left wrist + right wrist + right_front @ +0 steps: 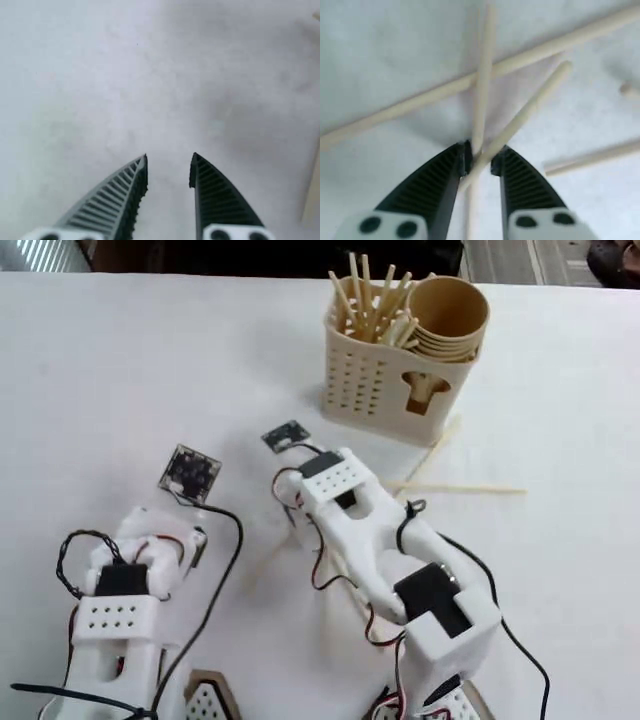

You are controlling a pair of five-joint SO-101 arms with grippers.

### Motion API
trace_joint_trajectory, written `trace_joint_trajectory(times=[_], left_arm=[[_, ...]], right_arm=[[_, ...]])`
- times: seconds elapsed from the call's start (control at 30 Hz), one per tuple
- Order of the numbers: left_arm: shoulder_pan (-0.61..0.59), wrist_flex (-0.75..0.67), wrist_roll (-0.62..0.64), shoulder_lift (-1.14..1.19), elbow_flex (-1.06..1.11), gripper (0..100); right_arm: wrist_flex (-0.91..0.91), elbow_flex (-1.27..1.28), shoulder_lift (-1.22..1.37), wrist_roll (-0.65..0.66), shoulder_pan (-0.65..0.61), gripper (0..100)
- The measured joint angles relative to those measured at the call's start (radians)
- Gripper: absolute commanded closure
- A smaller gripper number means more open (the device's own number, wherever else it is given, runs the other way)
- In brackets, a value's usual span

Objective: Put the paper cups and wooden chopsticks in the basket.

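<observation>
Wooden chopsticks (486, 45): most in, a few left loose on the table (150, 360).
Basket (370, 385) at the far side holds stacked paper cups (448, 310) and a bundle of sticks; more sticks lie loose just beside it. Right gripper (480, 159) is over these, jaws closed on two crossed sticks, seemingly pinching them. Left gripper (168, 167) is over bare tabletop, jaws spread, holding nothing. Left to do, by my reckoning: the loose sticks.

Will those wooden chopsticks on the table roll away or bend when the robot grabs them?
Probably stiff: the chopsticks look straight and thin. They look round, so they may roll or swivel, since two cross in the right gripper.
</observation>
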Motion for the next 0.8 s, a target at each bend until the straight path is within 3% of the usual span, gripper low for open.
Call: trace_joint_trajectory(times=[0.27,0.63,0.8], left_arm=[[0.0,-0.003,0.0,0.0,0.014,85],[0.0,-0.003,0.0,0.0,0.014,85],[0.0,-0.003,0.0,0.0,0.014,85]], right_arm=[[0.068,0.008,-0.147,0.074,0.066,98.0],[0.138,0.005,-0.647,0.126,0.123,98.0],[0.14,-0.109,-0.779,0.126,0.161,98.0]])
